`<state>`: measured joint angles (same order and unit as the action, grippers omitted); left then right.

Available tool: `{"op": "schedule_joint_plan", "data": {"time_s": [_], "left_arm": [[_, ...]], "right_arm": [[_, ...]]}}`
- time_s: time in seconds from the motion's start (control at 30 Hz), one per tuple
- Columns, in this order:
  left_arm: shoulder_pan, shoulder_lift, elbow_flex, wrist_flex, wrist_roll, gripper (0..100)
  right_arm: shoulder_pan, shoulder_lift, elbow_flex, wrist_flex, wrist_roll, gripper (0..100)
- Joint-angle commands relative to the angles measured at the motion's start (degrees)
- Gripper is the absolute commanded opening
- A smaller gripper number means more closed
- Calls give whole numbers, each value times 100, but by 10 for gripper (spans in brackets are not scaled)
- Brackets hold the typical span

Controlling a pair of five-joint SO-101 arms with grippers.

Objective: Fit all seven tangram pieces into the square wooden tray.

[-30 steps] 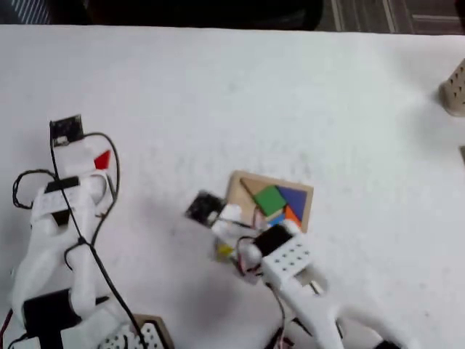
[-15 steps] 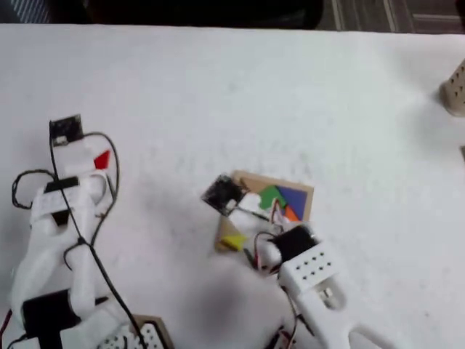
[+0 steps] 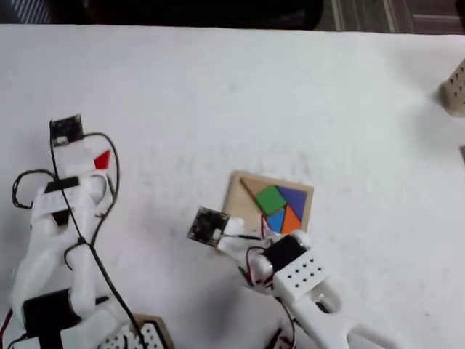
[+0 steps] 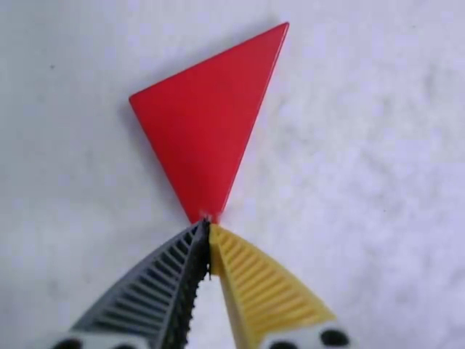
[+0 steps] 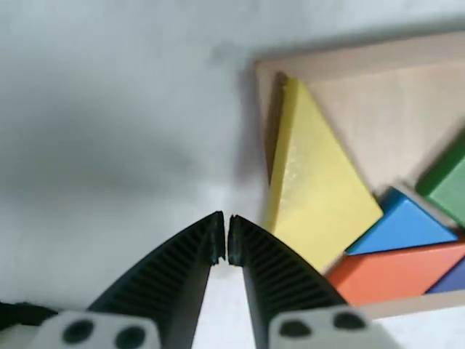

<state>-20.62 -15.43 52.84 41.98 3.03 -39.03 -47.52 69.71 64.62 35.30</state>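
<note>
The square wooden tray [image 3: 243, 190] lies at the table's middle and holds a green square [image 3: 270, 198], blue pieces [image 3: 293, 196] and an orange piece [image 3: 292, 217]. In the right wrist view a yellow triangle [image 5: 314, 190] lies in the tray's corner [image 5: 341, 64] beside a blue triangle [image 5: 402, 225], with one long edge against the rim. My right gripper [image 5: 225, 243] is shut and holds nothing, just outside that corner. A red triangle [image 4: 207, 120] lies on the table at the left [image 3: 102, 159]. My left gripper [image 4: 205, 231] is shut, its tips touching the triangle's point.
A beige perforated object [image 3: 454, 91] stands at the right edge. A perforated board [image 3: 149, 333] sits by the left arm's base [image 3: 51, 313]. The white table [image 3: 218, 94] stretches wide behind the tray, and its far edge runs along the top.
The right arm swung over the tray's near-left corner, where the yellow piece showed, then drew back toward the near-left of the tray. The left arm and red triangle stayed still.
</note>
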Motion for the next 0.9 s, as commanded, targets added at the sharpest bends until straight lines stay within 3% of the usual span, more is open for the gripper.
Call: {"op": "schedule_joint_plan", "data": {"time_s": [0.0,0.47,0.87], "left_arm": [[-31,-48,-167,-132,9,23],[-31,-48,-149,-105,9,23],[-31,-48,-141,-97,9,23]], "right_arm": [[163,-84,-9,-215,-97,18],[1112,716,26,-708,70,18],[1429,-259,0,-602,-492,18]]}}
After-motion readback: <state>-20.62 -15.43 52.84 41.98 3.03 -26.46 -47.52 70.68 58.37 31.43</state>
